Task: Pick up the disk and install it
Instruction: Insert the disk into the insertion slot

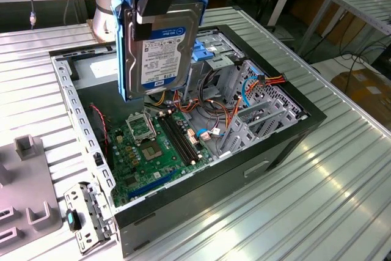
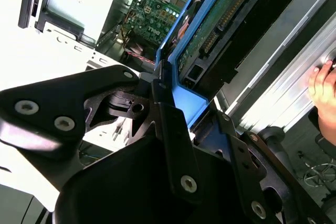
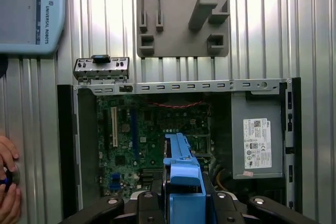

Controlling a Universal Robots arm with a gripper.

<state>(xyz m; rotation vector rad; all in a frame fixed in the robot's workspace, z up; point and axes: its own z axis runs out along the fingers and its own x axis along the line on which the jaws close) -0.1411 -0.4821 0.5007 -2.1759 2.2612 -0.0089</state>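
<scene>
One black tool (image 1: 142, 21) hangs from the arm above an open computer case (image 1: 293, 126). Its fingers are pressed against the two broad faces of the disk (image 1: 162, 53), pinching it near its upper end. The disk stands on edge, nearly upright, with its white-and-blue label facing the exterior view, and blue carrier rails (image 1: 124, 59) frame its long sides. It hangs below the tool with its lower end over the motherboard (image 1: 153, 151), and no contact with anything in the case can be seen. Just beside it, toward the exterior view's right, stands a metal drive cage (image 1: 229, 65) with a light-blue flap (image 1: 201, 53), among orange and red cables (image 1: 269, 80).

In the second wrist view one black finger (image 2: 170, 129) lies against the blue rail at the disk's near end. The disk's underside, with a green circuit board, runs away from the tool toward the case. In the first wrist view the blue rail juts out from between the tool's arms, over the motherboard. A grey power supply box (image 3: 257, 142) with a white sticker sits to one side inside the case.

The case lies on its side on a ribbed metal bench (image 1: 305, 212). A grey fixture plate (image 1: 24, 194) sits on the bench at the exterior view's left, well apart from the disk. A small metal bracket (image 1: 88, 212) lies just beside the case's edge. A person's hand (image 3: 8, 182) lies on the bench, apart from the case.
</scene>
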